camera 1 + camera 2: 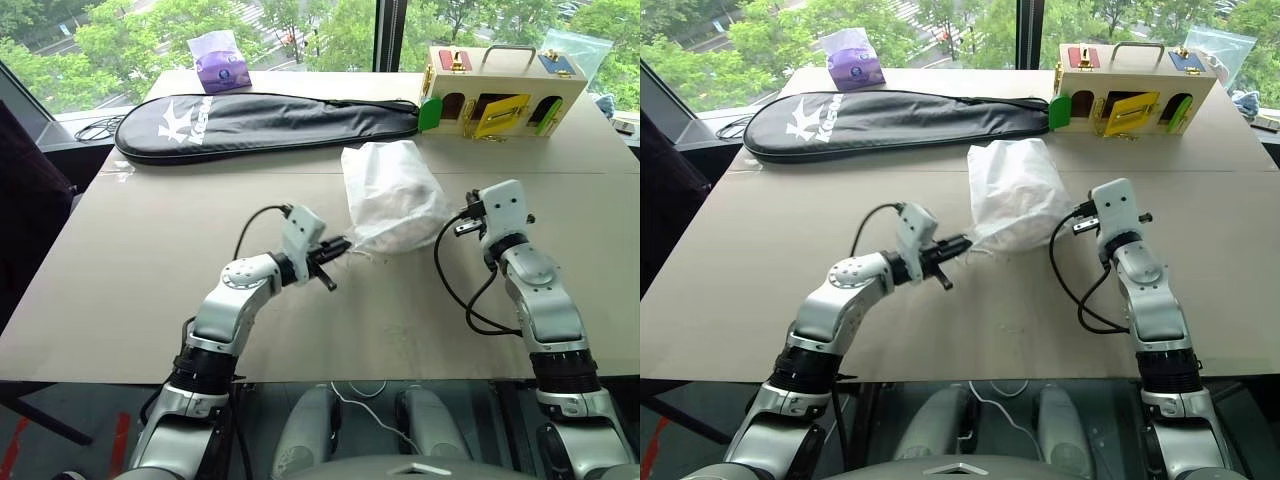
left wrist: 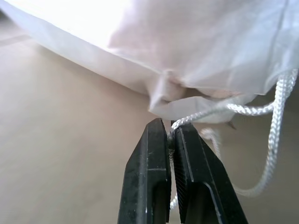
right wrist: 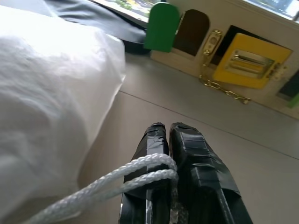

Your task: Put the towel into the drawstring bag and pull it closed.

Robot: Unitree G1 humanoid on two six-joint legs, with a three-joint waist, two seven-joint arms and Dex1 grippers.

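Observation:
The drawstring bag (image 1: 392,195) lies bulging in the middle of the table, its mouth toward me. In the left wrist view a faintly pink mass (image 2: 196,32) shows dimly through the thin fabric; the towel itself is hidden. My left gripper (image 1: 335,250) sits at the bag's near left corner, shut on a white cord (image 2: 275,112) that runs from the puckered mouth. To the bag's right, my right gripper (image 1: 462,225) is shut on a doubled loop of cord (image 3: 107,184) that lies over its fingers (image 3: 196,154).
A long black racket case (image 1: 250,120) lies across the far side of the table. Behind the bag on the right stands a wooden latch box (image 1: 500,95). A purple tissue pack (image 1: 222,62) and a clear plastic bag (image 1: 585,45) sit at the back edge.

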